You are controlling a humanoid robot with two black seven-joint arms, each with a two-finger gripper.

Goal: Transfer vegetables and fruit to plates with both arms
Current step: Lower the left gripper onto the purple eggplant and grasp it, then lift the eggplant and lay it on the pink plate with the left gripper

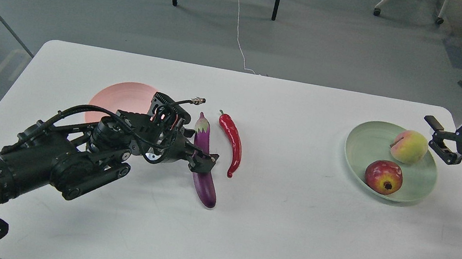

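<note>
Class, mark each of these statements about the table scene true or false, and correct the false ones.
1. The peach and the pomegranate both lie in the green plate. True.
2. The chili pepper lies in the pink plate. False: it lies on the table, right of the eggplant.
3. The left hand is at the eggplant. True.
4. The right hand holds the peach. False: it is open and empty, beside the green plate.
</note>
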